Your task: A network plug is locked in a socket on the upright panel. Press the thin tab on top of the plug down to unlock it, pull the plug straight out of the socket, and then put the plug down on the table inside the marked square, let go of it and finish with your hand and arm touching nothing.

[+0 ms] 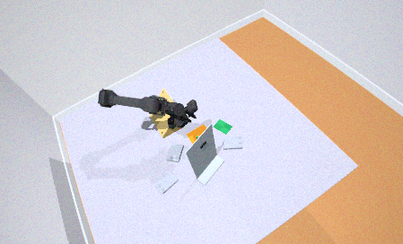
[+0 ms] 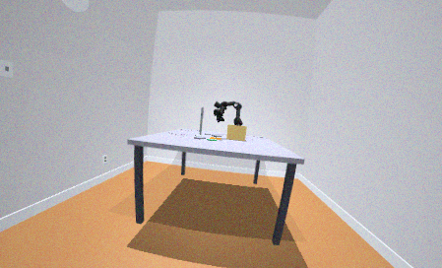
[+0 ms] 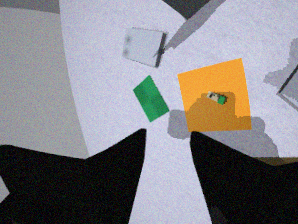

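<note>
The plug [image 3: 217, 98] is small, pale with a green end. It lies on the table inside the orange marked square [image 1: 191, 134] [image 3: 200, 81], out of the socket, under part of the arm's shadow. The upright grey panel [image 1: 201, 157] [image 2: 202, 121] stands beside the square, and its dark socket [image 1: 203, 144] shows in the top view. My gripper [image 3: 168, 136] [image 2: 221, 119] is partly open, with nothing between its fingertips. It hangs above the table, clear of the plug and the panel. In the wrist view the plug is right of and beyond the fingertips.
A green patch [image 1: 223, 126] [image 3: 151, 98] lies beside the orange square. Flat pale grey plates lie around the panel, one on the green patch's side [image 1: 233, 143] [image 3: 143, 46], others on the opposite side. A yellow plate [image 1: 164, 95] [image 2: 236, 133] stands by the arm's base.
</note>
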`<control>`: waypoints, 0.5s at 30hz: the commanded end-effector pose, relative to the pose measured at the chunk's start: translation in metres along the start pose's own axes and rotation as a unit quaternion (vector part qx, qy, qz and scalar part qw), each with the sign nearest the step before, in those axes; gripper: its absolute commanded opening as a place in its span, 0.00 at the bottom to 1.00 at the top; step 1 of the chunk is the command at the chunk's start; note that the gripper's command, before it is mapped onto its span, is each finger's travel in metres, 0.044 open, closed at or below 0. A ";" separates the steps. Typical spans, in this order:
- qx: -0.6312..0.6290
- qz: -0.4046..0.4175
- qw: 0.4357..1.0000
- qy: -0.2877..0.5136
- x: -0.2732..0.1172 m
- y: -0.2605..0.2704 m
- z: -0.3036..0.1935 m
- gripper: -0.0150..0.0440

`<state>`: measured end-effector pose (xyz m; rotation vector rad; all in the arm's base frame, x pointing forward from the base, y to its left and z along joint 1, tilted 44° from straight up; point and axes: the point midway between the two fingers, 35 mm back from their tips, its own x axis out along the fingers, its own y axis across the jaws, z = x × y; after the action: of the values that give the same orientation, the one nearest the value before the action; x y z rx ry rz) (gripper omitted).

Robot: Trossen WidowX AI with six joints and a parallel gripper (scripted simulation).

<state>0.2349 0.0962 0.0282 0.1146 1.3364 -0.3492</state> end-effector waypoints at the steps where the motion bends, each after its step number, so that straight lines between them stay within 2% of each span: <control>1: 0.005 0.000 1.000 -0.003 -0.014 0.008 0.001 0.52; 11: 0.007 0.000 1.000 -0.003 -0.042 0.024 -0.003 0.52; 15: 0.007 0.000 1.000 -0.003 -0.042 0.024 -0.003 0.70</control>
<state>0.2310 0.1262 0.0630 0.1206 1.3322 -0.3525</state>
